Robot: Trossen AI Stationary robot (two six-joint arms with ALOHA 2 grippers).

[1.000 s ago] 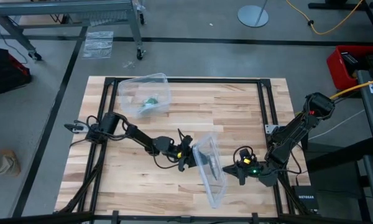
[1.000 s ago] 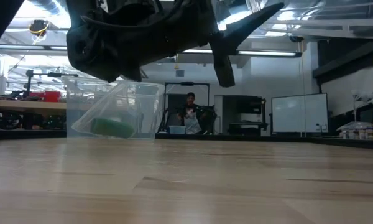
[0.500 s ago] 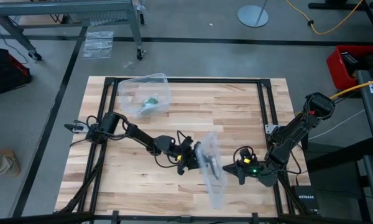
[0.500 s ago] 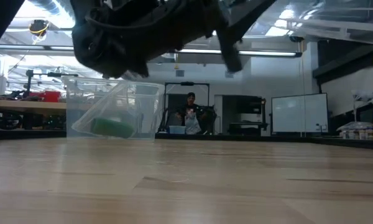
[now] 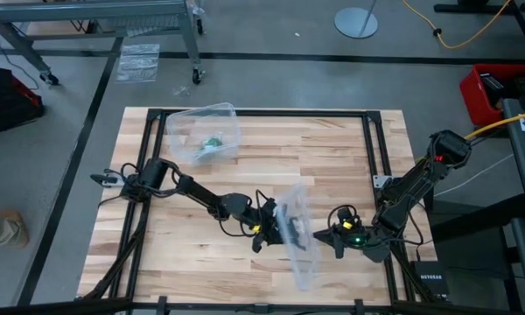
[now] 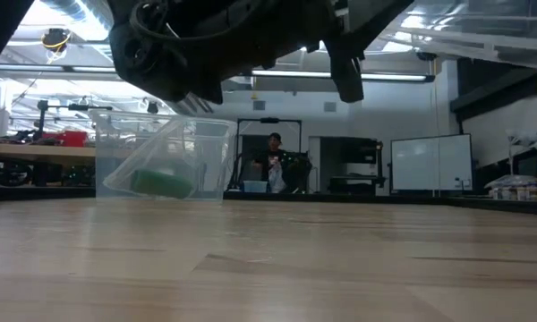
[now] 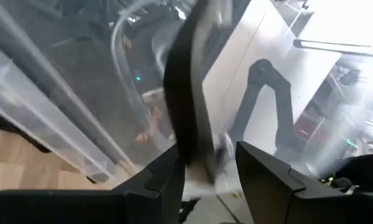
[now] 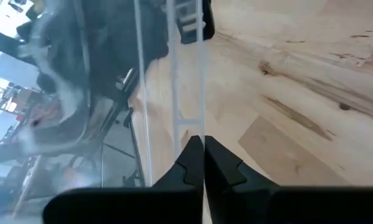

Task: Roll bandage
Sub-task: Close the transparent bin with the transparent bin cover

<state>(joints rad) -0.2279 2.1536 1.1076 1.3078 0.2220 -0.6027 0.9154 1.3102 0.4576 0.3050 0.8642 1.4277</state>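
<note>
My left claw (image 5: 264, 229) is part open at the clear lid's (image 5: 296, 234) edge mid-bench; my right claw (image 5: 322, 237) pinches it shut. The bandage (image 6: 159, 182) sits in the far bin (image 5: 206, 133).

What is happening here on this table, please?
Two robot arms have a clear plastic lid between them, lifted above the wooden table. The left pincer is part open at its edge on one side, and the right pincer is shut on the other side. Further back, a clear plastic container lies tilted on the table with the green bandage inside. The bandage is not yet touched.
</note>
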